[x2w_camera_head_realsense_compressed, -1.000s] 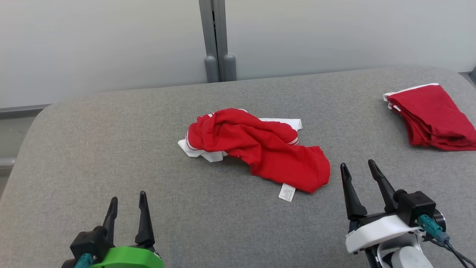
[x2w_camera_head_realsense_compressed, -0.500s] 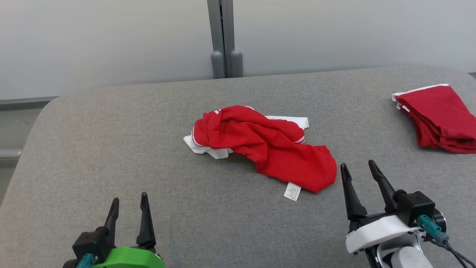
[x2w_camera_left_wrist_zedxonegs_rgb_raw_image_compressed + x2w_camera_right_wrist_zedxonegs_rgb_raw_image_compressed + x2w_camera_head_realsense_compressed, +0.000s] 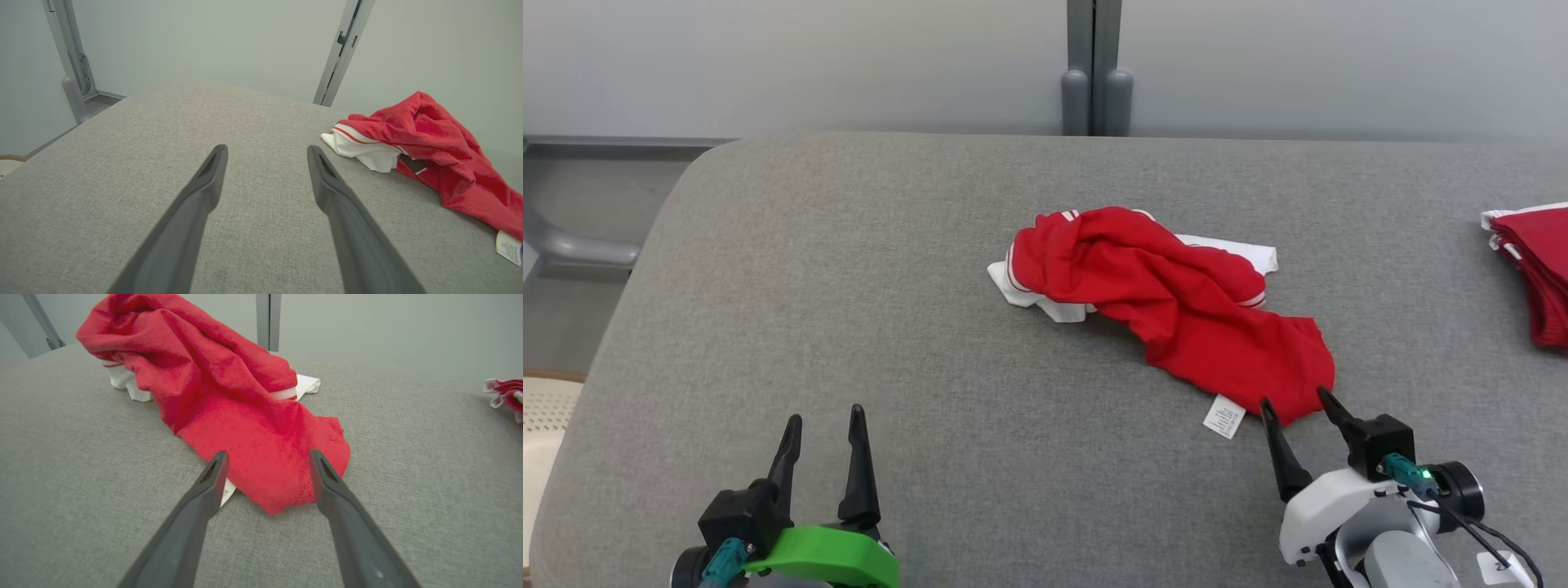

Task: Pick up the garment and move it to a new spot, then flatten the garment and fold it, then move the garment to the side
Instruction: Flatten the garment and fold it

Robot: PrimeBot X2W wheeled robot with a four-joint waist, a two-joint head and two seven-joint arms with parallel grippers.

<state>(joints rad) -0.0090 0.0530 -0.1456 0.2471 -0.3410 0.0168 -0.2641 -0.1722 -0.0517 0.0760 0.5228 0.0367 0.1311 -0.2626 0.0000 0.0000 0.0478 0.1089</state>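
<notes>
Left gripper, fingers spread and empty, hangs well left of the garment; the garment lies crumpled on the grey pad; right gripper, spread and empty, has its tips at the garment's near corner; folded red pile well right of the garment.

Looks like lab test bay: plain pale partition panels, grey metal post, grey fabric-covered worktable.

Head above; wrists low, toward garment
</notes>
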